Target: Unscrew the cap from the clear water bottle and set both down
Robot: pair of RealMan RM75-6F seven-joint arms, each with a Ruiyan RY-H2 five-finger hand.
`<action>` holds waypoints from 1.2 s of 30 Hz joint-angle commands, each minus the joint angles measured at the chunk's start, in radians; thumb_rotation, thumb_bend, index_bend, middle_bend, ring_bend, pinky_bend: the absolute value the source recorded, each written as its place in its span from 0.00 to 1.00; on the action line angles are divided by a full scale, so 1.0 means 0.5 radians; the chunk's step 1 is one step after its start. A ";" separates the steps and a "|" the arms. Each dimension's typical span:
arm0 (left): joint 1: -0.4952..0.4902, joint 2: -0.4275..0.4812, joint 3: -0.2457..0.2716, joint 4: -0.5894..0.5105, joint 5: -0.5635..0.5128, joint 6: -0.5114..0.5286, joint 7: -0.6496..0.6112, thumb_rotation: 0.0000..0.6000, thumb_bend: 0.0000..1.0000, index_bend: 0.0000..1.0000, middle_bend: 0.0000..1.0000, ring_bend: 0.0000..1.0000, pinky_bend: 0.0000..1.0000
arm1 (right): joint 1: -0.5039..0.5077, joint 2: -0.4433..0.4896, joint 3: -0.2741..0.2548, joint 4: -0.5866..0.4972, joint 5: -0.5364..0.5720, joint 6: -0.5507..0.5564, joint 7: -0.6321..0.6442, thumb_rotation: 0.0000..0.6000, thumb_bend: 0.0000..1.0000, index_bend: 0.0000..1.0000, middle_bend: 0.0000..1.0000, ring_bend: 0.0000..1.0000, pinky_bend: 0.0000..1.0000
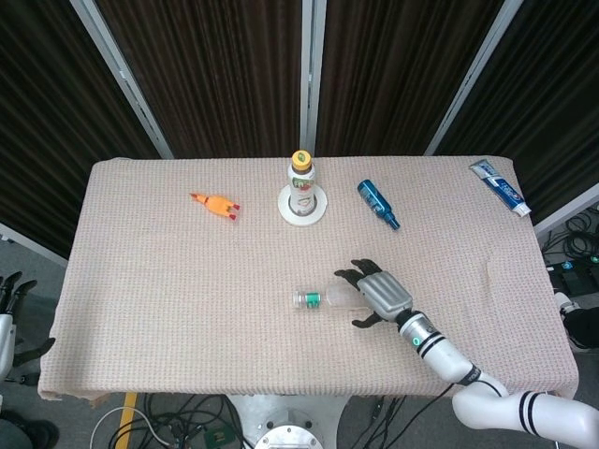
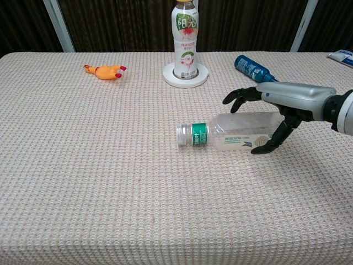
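The clear water bottle (image 2: 231, 132) lies on its side near the table's middle, its white cap (image 2: 181, 134) and green neck band pointing left; the bottle (image 1: 332, 298) also shows in the head view. My right hand (image 2: 278, 107) hovers over the bottle's base end with fingers spread and thumb reaching down in front of it, holding nothing; the same right hand (image 1: 379, 294) covers the bottle's right half in the head view. My left hand (image 1: 7, 318) hangs at the table's left edge, off the cloth, fingers apart.
A tall drink bottle (image 2: 186, 41) stands on a white coaster (image 2: 185, 77) at the back middle. A yellow rubber chicken (image 2: 105, 71) lies back left, a blue bottle (image 2: 256, 70) back right, a toothpaste tube (image 1: 501, 188) at the far right corner.
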 commanded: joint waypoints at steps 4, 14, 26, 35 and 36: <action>0.007 -0.003 0.003 0.021 0.002 0.002 -0.028 1.00 0.06 0.17 0.06 0.02 0.00 | 0.028 -0.088 -0.008 0.053 0.051 0.053 -0.088 1.00 0.09 0.20 0.24 0.07 0.07; 0.010 -0.001 0.005 0.039 0.016 0.002 -0.056 1.00 0.05 0.17 0.06 0.02 0.00 | 0.028 -0.118 -0.026 0.097 0.110 0.098 -0.123 1.00 0.10 0.23 0.27 0.10 0.10; -0.071 0.003 -0.029 0.000 0.116 -0.030 -0.071 1.00 0.05 0.17 0.06 0.02 0.00 | 0.012 -0.162 -0.033 0.121 -0.047 0.211 0.085 1.00 0.27 0.55 0.48 0.33 0.37; -0.412 -0.002 -0.087 -0.032 0.501 -0.251 -0.201 1.00 0.05 0.17 0.06 0.02 0.00 | -0.025 -0.019 -0.066 -0.032 -0.538 0.444 0.879 1.00 0.33 0.58 0.51 0.35 0.42; -0.453 -0.008 -0.095 -0.037 0.529 -0.282 -0.224 1.00 0.05 0.17 0.06 0.02 0.00 | -0.023 -0.018 -0.066 -0.029 -0.571 0.468 0.944 1.00 0.34 0.58 0.51 0.35 0.42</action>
